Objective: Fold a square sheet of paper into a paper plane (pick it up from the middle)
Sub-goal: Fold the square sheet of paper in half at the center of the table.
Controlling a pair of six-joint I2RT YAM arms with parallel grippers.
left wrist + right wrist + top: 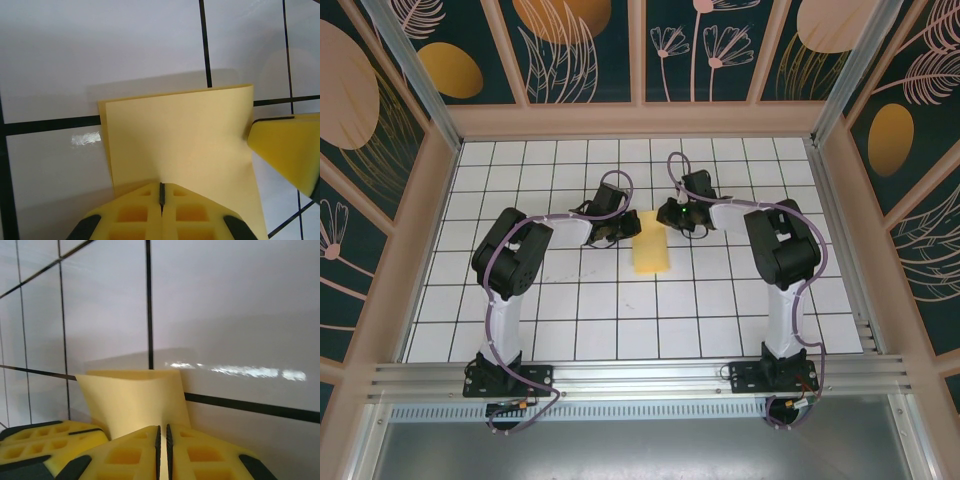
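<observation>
Left tool (161, 197): jaws shut, pinching the near edge of the square sheet of paper (180, 135). Right tool (162, 437): not yet closed on it. The sheet sits folded at mid-tabletop (620, 320). Risk, I judge: opposed pulls tear it or skew the crease.

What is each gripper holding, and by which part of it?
Only one grips the yellow sheet of paper: the left gripper pinches its left edge, the right gripper has not yet closed on its right edge, toward the far end.
</observation>
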